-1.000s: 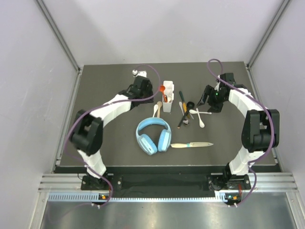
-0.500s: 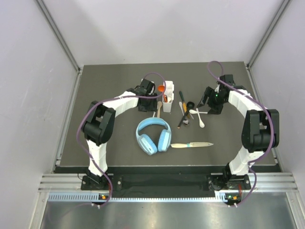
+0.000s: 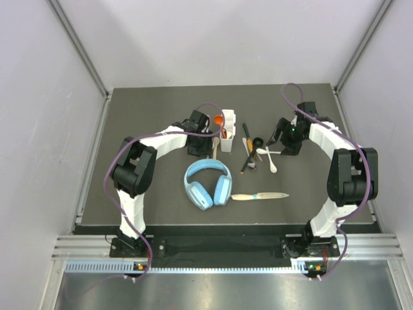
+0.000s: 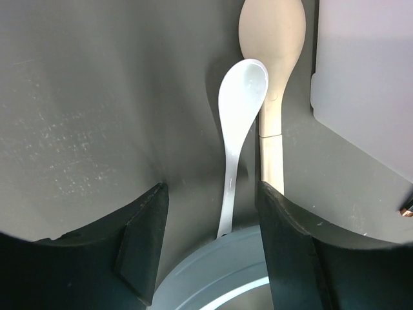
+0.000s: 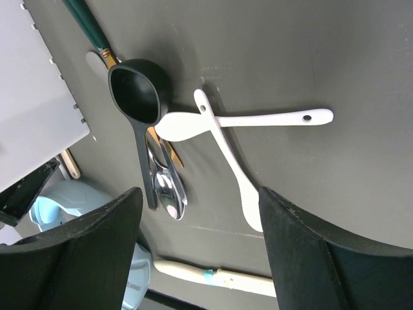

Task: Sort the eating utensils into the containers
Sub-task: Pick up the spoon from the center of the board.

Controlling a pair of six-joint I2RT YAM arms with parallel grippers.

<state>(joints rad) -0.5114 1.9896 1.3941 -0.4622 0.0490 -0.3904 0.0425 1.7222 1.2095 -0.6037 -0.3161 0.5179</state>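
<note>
Since a second ago the left arm has come down toward the table beside the white caddy (image 3: pixel 227 132); the right arm has not shifted. The left gripper (image 4: pixel 210 194) now hangs over two spoons lying side by side just left of the caddy, its jaws apart and straddling the handle of the translucent white spoon (image 4: pixel 235 129) without touching it. A cream spoon (image 4: pixel 271 39) lies against that spoon's right side, between it and the caddy wall. The band of the light-blue headphones (image 4: pixel 213 284) covers the handle ends.

The right gripper (image 5: pixel 200 192) hovers spread wide and empty over the loose pile: two crossed white plastic spoons (image 5: pixel 258 119), a black scoop spoon (image 5: pixel 135 90) and metal spoons (image 5: pixel 168 190). An orange-red spoon (image 3: pixel 220 120) already stands in the caddy. The wooden-handled knife (image 3: pixel 260 196) lies apart, near the front edge.

The white spoon looks light, stiff and smooth, so it may skid or pivot if pinched off-centre. The best hold is probably across the narrow handle just below the bowl, clear of the cream spoon and the headphones
</note>
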